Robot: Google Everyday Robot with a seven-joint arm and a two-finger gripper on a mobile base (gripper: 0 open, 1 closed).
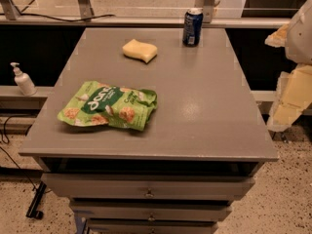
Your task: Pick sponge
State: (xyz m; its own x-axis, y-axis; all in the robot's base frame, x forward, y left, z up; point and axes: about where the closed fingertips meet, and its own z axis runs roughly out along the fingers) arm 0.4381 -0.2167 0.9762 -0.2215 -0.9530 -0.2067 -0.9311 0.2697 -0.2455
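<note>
- The grey tabletop (204, 111) sits over a stack of drawers and carries 3 things.
- My hand (292, 89) hangs beyond the right edge, well apart from all of them. It is fully open, and it does not have the sponge.
- The green snack bag (109, 105) lies front left.
- The blue can (193, 27) stands upright at the back edge.
- The sponge (140, 50) lies flat near the back, left of the can and clear of the bag. I judge it light, soft and squashy, so I would close gently across its pinched wavy sides.
</note>
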